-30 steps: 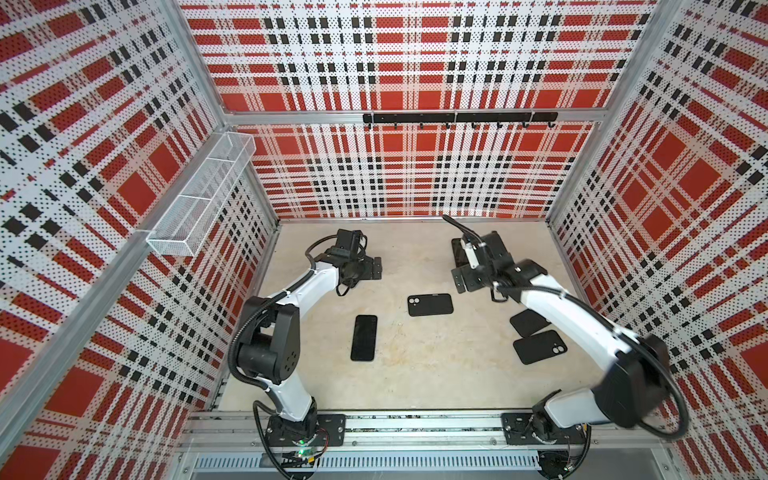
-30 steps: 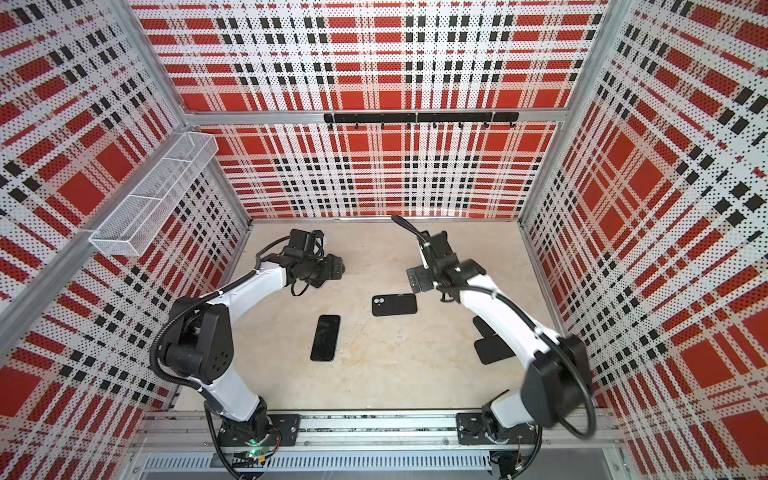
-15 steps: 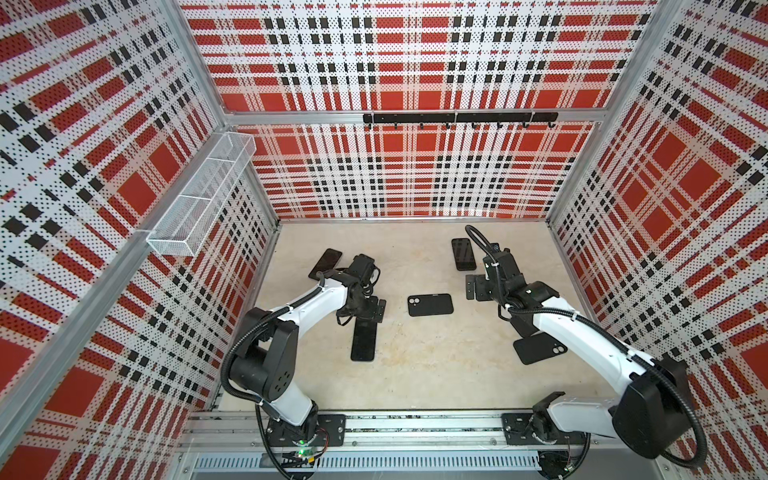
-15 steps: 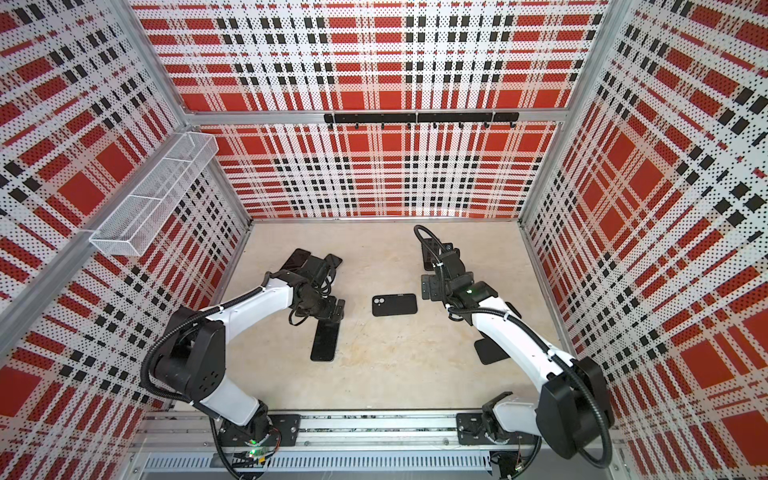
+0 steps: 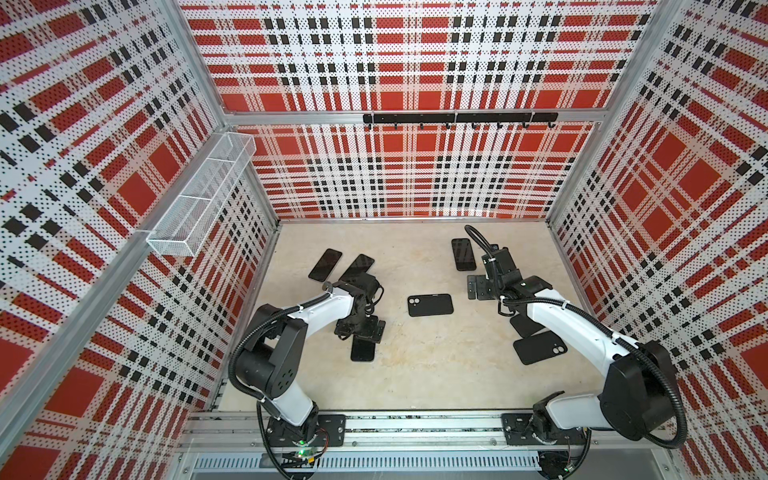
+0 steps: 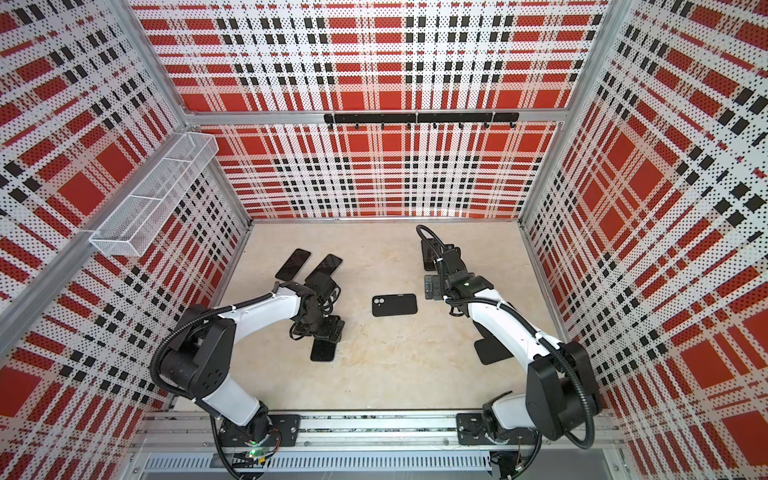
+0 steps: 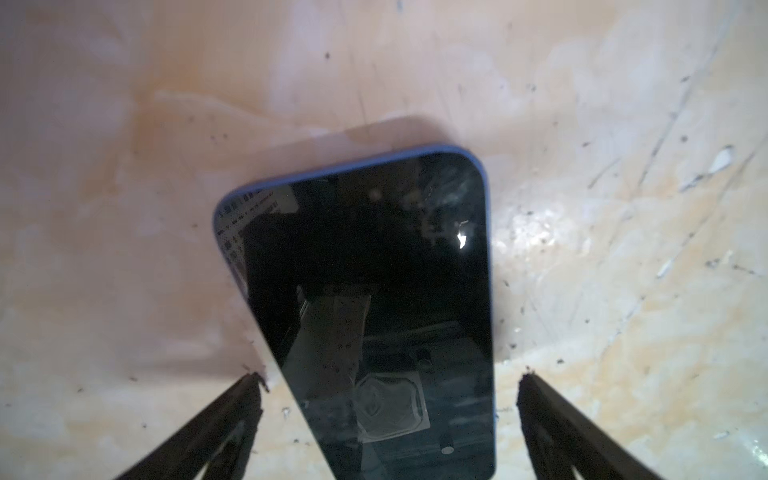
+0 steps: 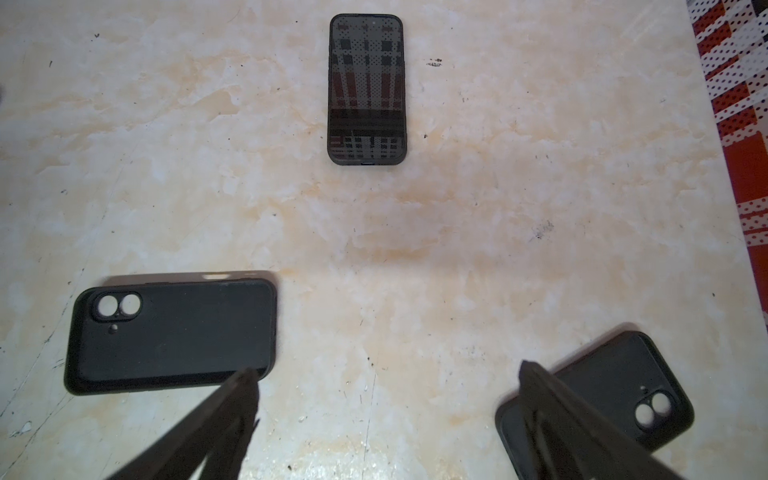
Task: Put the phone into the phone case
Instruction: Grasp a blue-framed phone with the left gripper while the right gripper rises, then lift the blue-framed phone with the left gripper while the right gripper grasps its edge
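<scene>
The left gripper (image 7: 386, 380) has dropped over the glossy black, blue-edged phone (image 7: 374, 291) left of the middle of the worktop (image 5: 415, 374), fingers wide astride it. The right gripper (image 8: 386, 370), equally wide, hovers beside the matte black rectangular phone case (image 8: 174, 336) at the middle.

Both top views: bright, evenly lit, sharp; red plaid perforated walls (image 5: 415, 62) bow toward frame edges. Left wrist view: fairly bright, only slightly soft; glossy black phone screen (image 7: 374, 291) carries one glare spot. Right wrist view: clearer, faint shadow beside matte black phone case (image 8: 170, 336).
</scene>
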### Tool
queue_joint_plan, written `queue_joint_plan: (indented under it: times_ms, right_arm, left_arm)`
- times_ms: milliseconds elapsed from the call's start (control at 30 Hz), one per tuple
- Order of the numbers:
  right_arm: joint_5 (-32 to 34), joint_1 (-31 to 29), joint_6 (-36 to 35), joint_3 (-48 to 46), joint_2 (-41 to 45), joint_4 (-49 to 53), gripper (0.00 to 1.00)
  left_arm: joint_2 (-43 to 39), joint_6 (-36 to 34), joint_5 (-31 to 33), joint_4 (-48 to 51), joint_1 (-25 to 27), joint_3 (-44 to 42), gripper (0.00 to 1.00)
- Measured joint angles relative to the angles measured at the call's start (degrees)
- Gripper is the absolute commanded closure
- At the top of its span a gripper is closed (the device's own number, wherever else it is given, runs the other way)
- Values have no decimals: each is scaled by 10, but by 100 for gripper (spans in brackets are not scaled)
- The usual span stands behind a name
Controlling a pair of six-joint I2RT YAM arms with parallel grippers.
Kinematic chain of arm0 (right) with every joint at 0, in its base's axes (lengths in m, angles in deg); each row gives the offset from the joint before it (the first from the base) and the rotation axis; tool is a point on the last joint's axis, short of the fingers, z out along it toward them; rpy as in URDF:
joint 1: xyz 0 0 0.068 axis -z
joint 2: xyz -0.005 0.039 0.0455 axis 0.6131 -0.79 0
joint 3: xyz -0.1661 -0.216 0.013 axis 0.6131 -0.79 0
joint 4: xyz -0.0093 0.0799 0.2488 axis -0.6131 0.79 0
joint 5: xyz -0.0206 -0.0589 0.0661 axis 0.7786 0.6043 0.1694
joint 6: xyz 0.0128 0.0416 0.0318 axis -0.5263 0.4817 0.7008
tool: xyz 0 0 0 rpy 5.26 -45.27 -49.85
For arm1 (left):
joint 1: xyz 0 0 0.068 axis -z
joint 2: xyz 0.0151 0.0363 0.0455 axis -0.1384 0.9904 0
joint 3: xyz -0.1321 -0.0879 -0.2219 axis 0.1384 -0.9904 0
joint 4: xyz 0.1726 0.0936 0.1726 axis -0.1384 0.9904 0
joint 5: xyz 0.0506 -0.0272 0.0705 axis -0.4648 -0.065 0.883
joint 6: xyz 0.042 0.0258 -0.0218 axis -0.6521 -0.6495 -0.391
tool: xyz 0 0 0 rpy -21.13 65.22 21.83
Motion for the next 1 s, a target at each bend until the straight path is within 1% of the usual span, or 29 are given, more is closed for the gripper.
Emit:
queue_joint_plan:
  times_ms: [300,433,533,600,667,767,833,900,1000]
  right_arm:
    - [0,0,-11,0,-8,-15,0]
    - [-2,0,-12,8,-24,-24,0]
    - [-4,0,-12,9,-28,-34,0]
    - [-7,0,-12,9,-28,-39,0]
    - [-9,0,-12,9,-28,-41,0]
    - [-14,0,-14,7,-28,-45,0]
    - [-28,0,-19,3,-28,-52,0]
    - [-71,0,-30,-4,-28,-61,0]
    - [-140,-7,-47,-16,-28,-78,0]
  left_arm:
    - [13,45,17,-11,9,3,1]
    - [15,61,23,-17,13,3,9]
    - [16,70,29,-19,14,3,19]
    - [17,75,30,-22,16,3,23]
    - [17,81,30,-23,17,3,25]
    - [17,84,30,-24,18,3,26]
    - [17,85,30,-24,18,3,26]
    - [17,86,24,-24,18,5,26]
    - [17,85,-1,-27,18,12,27]
